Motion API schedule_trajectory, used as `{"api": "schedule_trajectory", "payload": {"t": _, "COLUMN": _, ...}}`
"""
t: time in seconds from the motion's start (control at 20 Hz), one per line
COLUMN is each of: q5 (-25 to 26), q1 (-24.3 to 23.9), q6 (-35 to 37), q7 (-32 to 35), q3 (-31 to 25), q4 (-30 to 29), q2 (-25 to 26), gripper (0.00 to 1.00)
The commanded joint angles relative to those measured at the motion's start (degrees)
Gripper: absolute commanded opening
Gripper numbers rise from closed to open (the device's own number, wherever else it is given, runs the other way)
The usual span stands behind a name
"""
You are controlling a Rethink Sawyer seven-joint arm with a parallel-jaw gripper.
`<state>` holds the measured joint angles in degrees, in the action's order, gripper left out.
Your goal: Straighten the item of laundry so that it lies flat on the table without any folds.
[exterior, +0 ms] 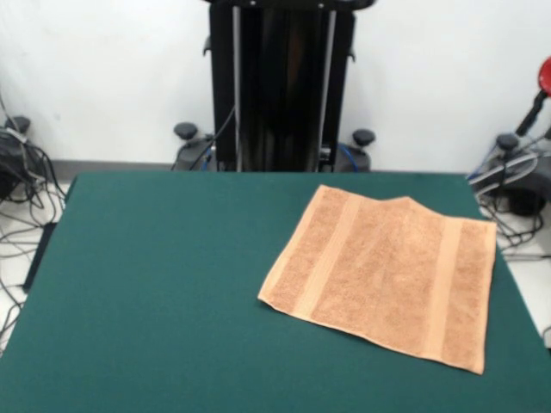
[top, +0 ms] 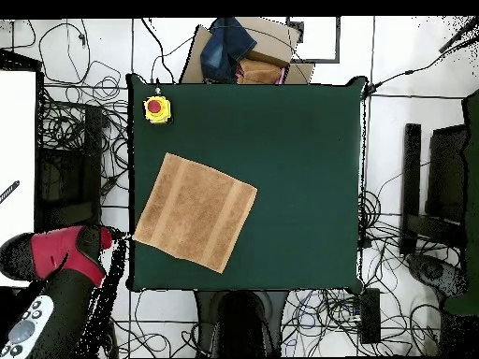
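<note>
Overhead view: arm (top: 65, 257) beside table (top: 299, 168), its end indistinct.

A robotics lab is indicated: a green felt table (exterior: 172, 284) is set before a black pedestal (exterior: 280, 86) against a bare white wall, loose cables (top: 75, 140) are strewn over the tiled floor, and a yellow emergency-stop button (top: 157, 108) is mounted on the table.

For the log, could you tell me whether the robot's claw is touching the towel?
No, the hand towel lies spread on the green table alone, with no claw on it.
</note>
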<state>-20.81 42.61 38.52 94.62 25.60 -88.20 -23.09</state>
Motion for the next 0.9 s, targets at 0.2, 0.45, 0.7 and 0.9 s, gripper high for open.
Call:
{"api": "schedule_trajectory", "payload": {"t": 0.2, "q5": 1.84, "q1": -2.45, "q6": -6.2, "q7": 8.46, "q3": -8.7, "q4": -5.87, "q2": 1.44, "gripper": 1.0}}
{"api": "schedule_trajectory", "payload": {"t": 0.45, "q5": 2.37, "q1": -2.49, "q6": -6.55, "q7": 8.17, "q3": -8.32, "q4": -6.46, "q2": 1.1, "gripper": 1.0}}
{"api": "schedule_trajectory", "payload": {"t": 0.7, "q5": 2.29, "q1": -2.95, "q6": -7.37, "q7": 7.8, "q3": -8.66, "q4": -6.67, "q2": 1.1, "gripper": 1.0}}
{"api": "schedule_trajectory", "payload": {"t": 0.9, "q5": 1.27, "q1": -7.38, "q6": -11.52, "q7": 4.47, "q3": -13.38, "q4": -10.71, "q2": -0.91, "gripper": 1.0}}
